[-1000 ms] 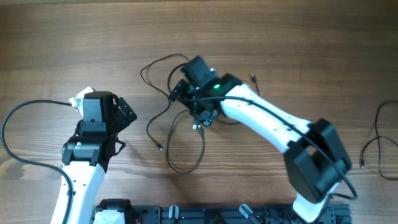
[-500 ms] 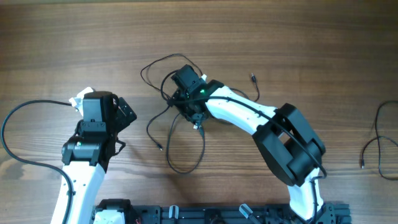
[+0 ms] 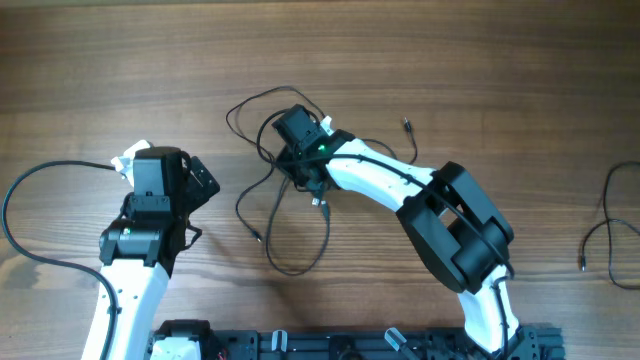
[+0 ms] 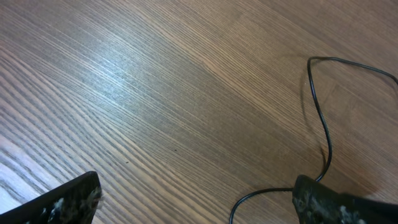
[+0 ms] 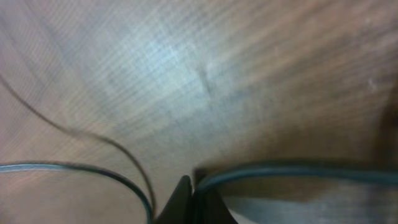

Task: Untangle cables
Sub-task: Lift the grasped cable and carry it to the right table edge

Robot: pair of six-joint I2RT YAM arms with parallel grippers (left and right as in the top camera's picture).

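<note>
The cables [image 3: 285, 205] lie as a tangle of thin black loops at the table's middle. My right gripper [image 3: 300, 165] is down in the top of the tangle. In the right wrist view its fingertips [image 5: 193, 199] are pressed together and shut on a cable [image 5: 298, 169] that runs out to the right. Two more strands [image 5: 74, 168] curve past on the left. My left gripper [image 3: 203, 208] stands open to the left of the tangle, over bare wood. In the left wrist view a cable loop [image 4: 320, 118] passes beside the right finger [image 4: 336, 205], with nothing between the fingers.
Another thin black cable [image 3: 610, 230] lies at the right edge. A small loose plug tip [image 3: 408, 126] sits right of the tangle. The left arm's thick black cable [image 3: 40, 180] loops at the far left. A dark rail [image 3: 350, 345] runs along the front edge.
My right gripper has moved down onto the top of the tangle and gone from open to shut on a cable. The left arm has not moved.
</note>
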